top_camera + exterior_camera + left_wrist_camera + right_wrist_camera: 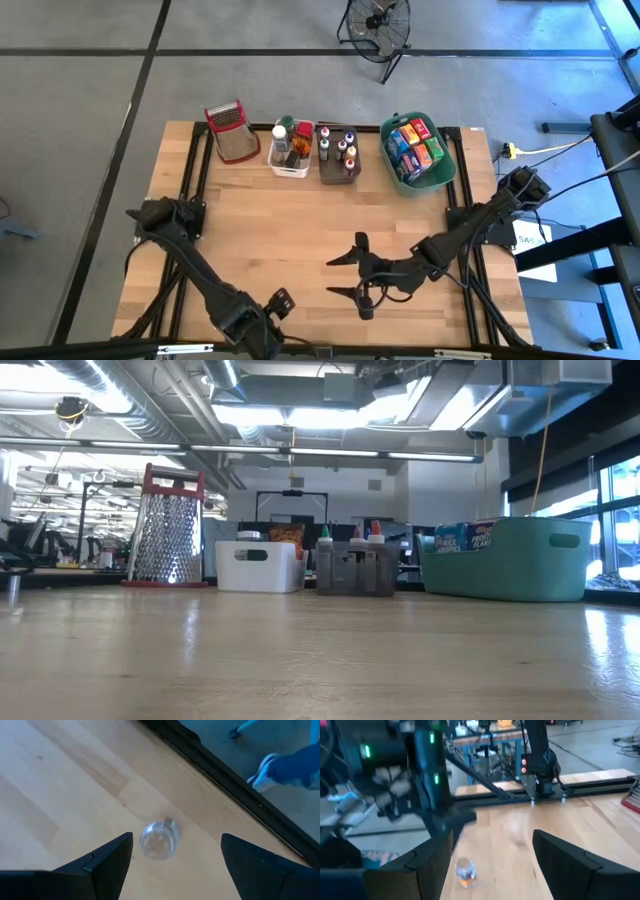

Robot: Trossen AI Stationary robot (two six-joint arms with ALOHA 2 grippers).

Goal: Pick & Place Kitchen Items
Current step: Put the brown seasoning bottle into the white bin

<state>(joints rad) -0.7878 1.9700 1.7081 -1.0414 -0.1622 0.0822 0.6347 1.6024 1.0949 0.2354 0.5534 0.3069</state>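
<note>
A small clear jar (159,839) stands on the worktop (300,230) near its front edge, directly below the left end effector (172,857), open to straddle it, while the right end effector (345,276) waits open nearby.

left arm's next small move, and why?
Probably lower the left gripper straight down over the small clear glass jar and then close. In the left wrist view the jar stands on the wooden table, near its front edge, between the wide-open jaws and not yet touched. The right gripper hangs open over mid-table with nothing in it.
</note>
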